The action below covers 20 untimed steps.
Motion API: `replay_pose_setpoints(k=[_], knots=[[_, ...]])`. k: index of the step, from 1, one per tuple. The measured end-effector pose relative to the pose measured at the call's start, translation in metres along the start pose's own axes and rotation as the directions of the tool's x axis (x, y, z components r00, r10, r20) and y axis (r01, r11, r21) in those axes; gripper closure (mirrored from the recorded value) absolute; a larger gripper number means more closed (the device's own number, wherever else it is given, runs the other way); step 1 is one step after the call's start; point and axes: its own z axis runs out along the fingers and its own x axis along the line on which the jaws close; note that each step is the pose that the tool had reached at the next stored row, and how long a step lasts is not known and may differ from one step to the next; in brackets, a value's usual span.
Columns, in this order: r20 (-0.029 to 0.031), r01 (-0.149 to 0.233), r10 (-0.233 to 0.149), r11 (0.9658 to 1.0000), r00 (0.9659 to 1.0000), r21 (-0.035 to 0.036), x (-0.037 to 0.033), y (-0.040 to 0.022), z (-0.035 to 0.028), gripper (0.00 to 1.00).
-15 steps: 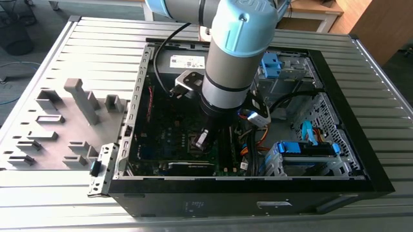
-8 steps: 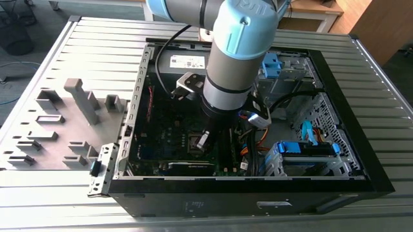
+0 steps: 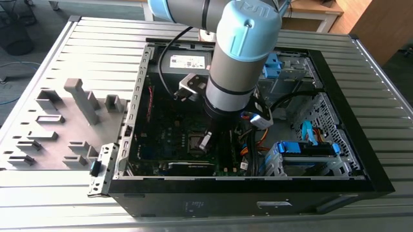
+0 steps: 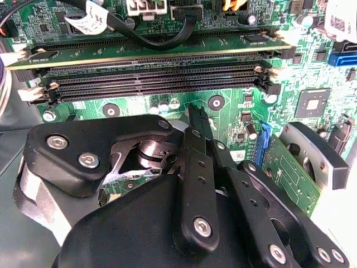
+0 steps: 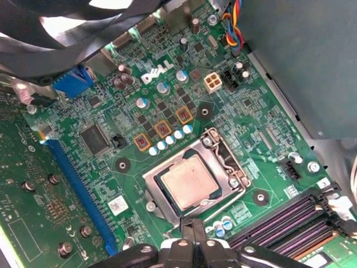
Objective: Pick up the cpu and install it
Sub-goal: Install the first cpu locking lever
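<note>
Fingers (image 5: pixel 199 231) pressed together, empty, near the seated cpu (image 5: pixel 189 181).

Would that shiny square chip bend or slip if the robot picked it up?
The cpu looks like a thin flat plate with a metal top, so it is probably stiff, not bendy. It is small, so likely light. Its smooth top may be slippery, and lying flat in its socket it shouldn't roll or tip.

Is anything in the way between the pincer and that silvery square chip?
Nothing visible. In the first wrist view the cpu lies uncovered inside the socket frame on the motherboard; the pincer hangs close beside that frame, nothing between.
</note>
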Motion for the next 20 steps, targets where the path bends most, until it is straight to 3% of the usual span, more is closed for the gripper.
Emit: replay_pose_setpoints(k=[13, 20], knots=[[0.0007, 0.000, 0.000, 1.0000, 1.0000, -0.0002, -0.0021, -0.0028, 0.0037, 0.89], [0.0161, 0.001, -0.001, 0.9999, 0.9999, -0.0100, -0.0015, -0.0025, 0.0038, 0.89]])
